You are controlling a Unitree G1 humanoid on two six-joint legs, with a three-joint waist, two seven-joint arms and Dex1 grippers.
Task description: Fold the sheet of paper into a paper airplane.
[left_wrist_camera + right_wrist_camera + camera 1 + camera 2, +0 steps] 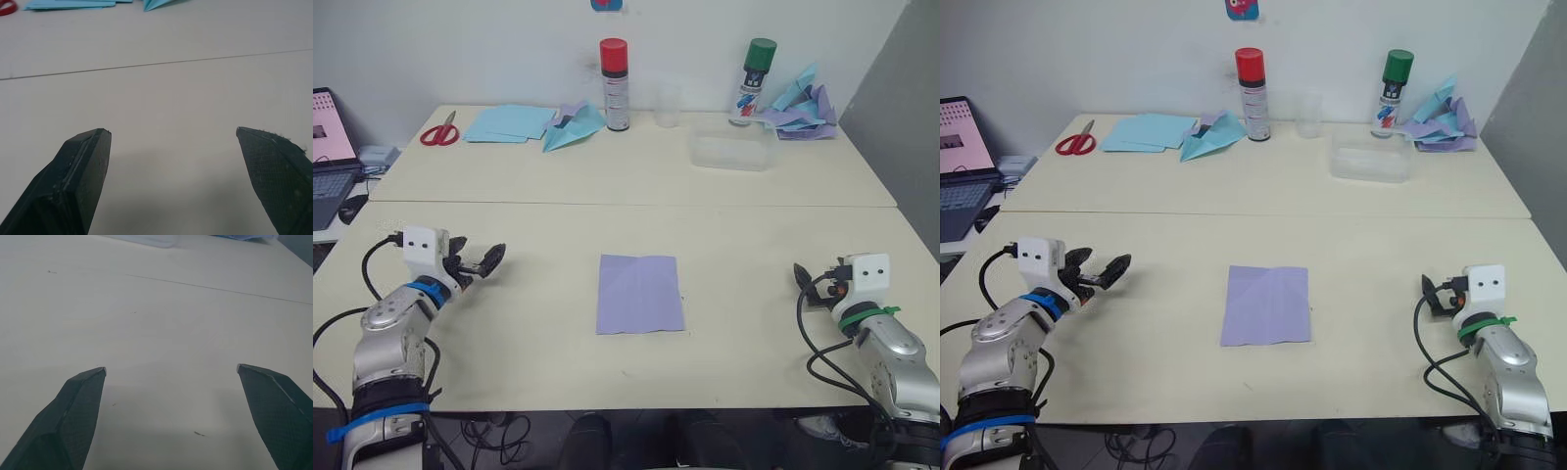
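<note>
Broadly, two cream tables (509, 333) butted together, seam running left to right; near table holds the work, far table the supplies.

Sheet (640, 294): pale lavender, flat and unfolded, faint creases, centre of near table, well apart from both grippers and about midway between them.

Left gripper (478, 262): low over near table at left, jaws wide apart, empty; black fingers (80, 176) with bare tabletop between them in the wrist view.

Right gripper (171, 369): at near table's right edge, jaws likewise spread wide and empty per its wrist view; from the head camera its fingers are mostly hidden behind the white wrist housing.

Far table, left to right: red scissors (438, 131); blue sheets (509, 123); blue plane (574, 127) just right of them; red-capped can (615, 84), upright; clear cup (667, 108); clear tub (732, 147); green-capped can (753, 82), upright; heap of blue and purple planes (801, 110) at far right corner.

Laptop (331, 157): off the left side, open, on a separate surface, possibly a lower desk.
</note>
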